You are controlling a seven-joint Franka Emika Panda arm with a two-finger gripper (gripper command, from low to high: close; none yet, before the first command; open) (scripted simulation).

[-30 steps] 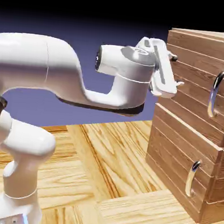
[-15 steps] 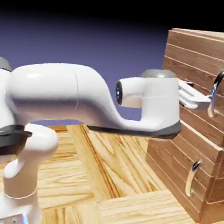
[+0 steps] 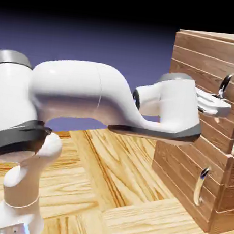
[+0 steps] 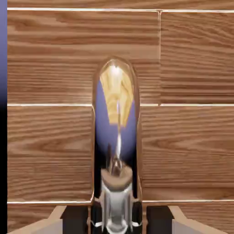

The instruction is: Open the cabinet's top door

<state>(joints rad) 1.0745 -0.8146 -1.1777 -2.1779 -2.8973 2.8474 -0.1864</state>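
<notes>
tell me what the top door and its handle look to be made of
The top door looks like wood, in brown planks with visible grain and a slight sheen. The handle looks like polished metal, perhaps chrome: its curved surface mirrors the surroundings, though glossy plated plastic could look alike.

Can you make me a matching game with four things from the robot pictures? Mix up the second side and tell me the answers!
1. gripper
2. lower handle
3. robot arm
4. cabinet

A. brown, made of wooden planks
B. closed on the top door's handle
C. silver, on the shorter panel
D. white, with dark bands

Right pairs: 1-B, 2-C, 3-D, 4-A
</notes>
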